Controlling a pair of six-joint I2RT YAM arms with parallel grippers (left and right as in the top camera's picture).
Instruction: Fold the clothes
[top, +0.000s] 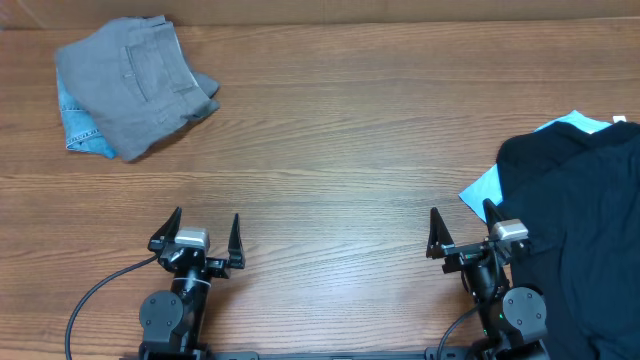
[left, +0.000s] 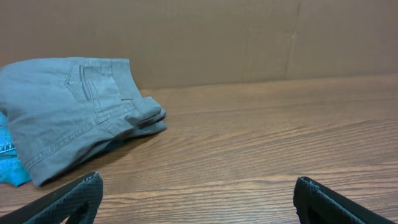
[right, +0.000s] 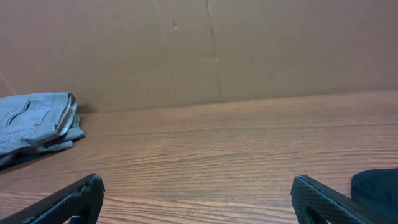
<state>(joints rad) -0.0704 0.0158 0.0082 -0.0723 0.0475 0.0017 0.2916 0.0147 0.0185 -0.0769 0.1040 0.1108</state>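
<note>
A folded grey pair of trousers (top: 140, 80) lies at the far left of the table on top of a folded blue garment (top: 78, 125); both also show in the left wrist view (left: 68, 118) (left: 9, 162). A heap of unfolded dark clothes (top: 580, 220) lies at the right edge, over a light blue garment (top: 485, 185). My left gripper (top: 197, 232) is open and empty near the front edge. My right gripper (top: 462, 228) is open and empty, just left of the dark heap, whose edge shows in the right wrist view (right: 376, 186).
A brown cardboard wall (left: 249, 37) stands along the far edge of the wooden table (top: 340, 130). The grey trousers also show far off in the right wrist view (right: 37, 121).
</note>
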